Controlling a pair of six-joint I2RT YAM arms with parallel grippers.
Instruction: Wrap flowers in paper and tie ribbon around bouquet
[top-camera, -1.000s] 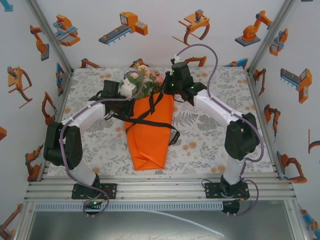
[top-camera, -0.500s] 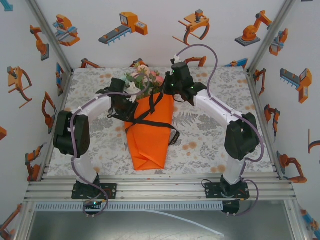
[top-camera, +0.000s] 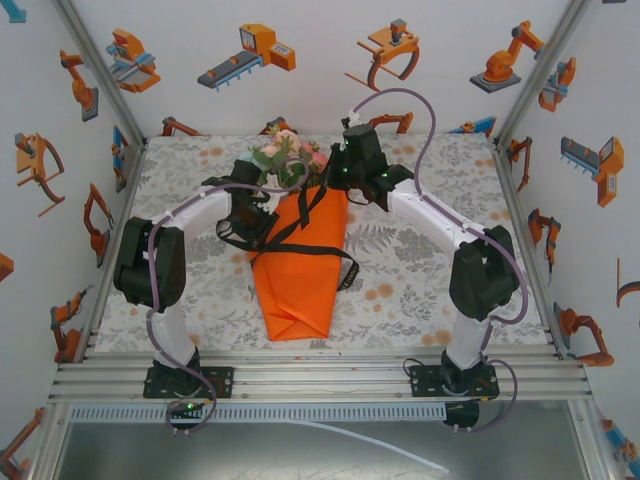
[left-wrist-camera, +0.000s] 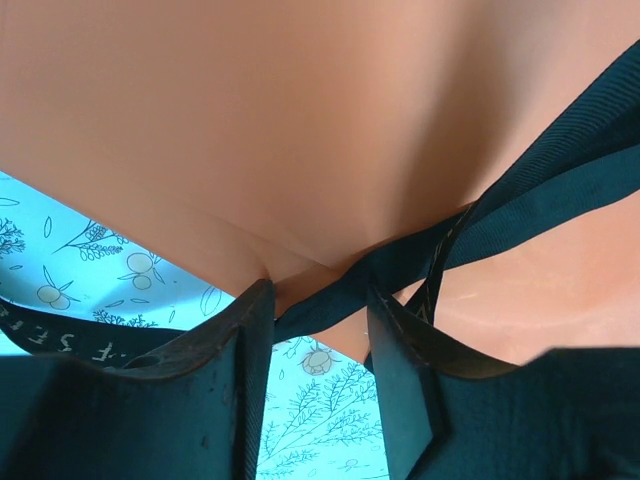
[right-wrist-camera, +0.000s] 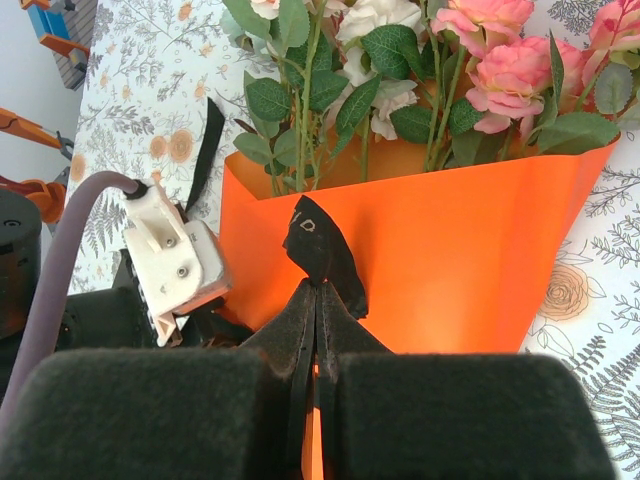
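I have the right gripper (right-wrist-camera: 317, 298) clamped on an end of the narrow black lettered ribbon (right-wrist-camera: 318, 248). The left gripper (left-wrist-camera: 318, 297) gapes astride it at the left edge of the orange paper cone (top-camera: 298, 278), which lies tip toward me.

Beyond the right hand (right-wrist-camera: 316, 290), the stems of the flowers (right-wrist-camera: 505, 70) vanish inside the paper (right-wrist-camera: 450, 250), and the top edge crops the blooms. The hand's own bulk covers the paper's lower part. Ahead of the left hand (left-wrist-camera: 318, 292), the paper overruns three edges. The ribbon (left-wrist-camera: 560, 165) exits right, and its white lettering reads only in blurred fragments.
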